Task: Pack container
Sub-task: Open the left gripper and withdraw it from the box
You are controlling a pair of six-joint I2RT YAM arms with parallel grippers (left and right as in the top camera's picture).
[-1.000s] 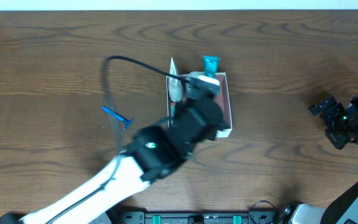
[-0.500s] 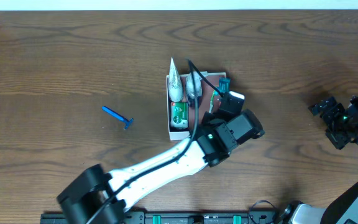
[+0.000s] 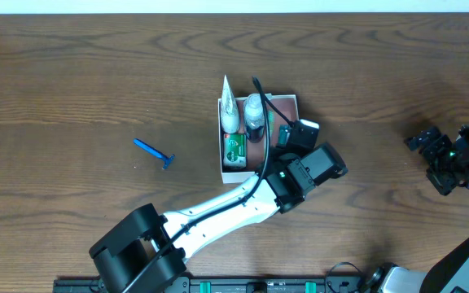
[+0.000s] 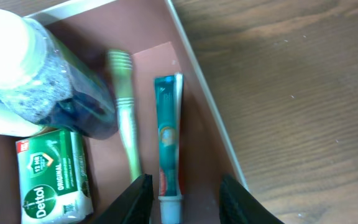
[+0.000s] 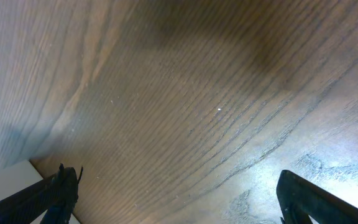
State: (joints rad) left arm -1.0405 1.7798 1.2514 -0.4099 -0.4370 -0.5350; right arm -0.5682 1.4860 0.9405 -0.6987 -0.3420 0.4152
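Container point(image 3: 287, 108), right side under left claw point(image 4: 186, 199)

The container point(image 3: 279, 98), a square, shallow white cardboard box with thin walls and a pinkish-brown inside, is lying flat and open-topped near the middle of the tabletop point(image 3: 72, 73), its sides running roughly square to the tabletop's edges. It is holding a green soap bar point(image 3: 234, 149), a clear bottle point(image 3: 255, 114) and a white tube point(image 3: 230, 107) whose tip is poking out over the far-left corner. A teal tube point(image 4: 168, 137) and a green toothbrush point(image 4: 124, 112) are lying side by side on its floor along 1 wall.
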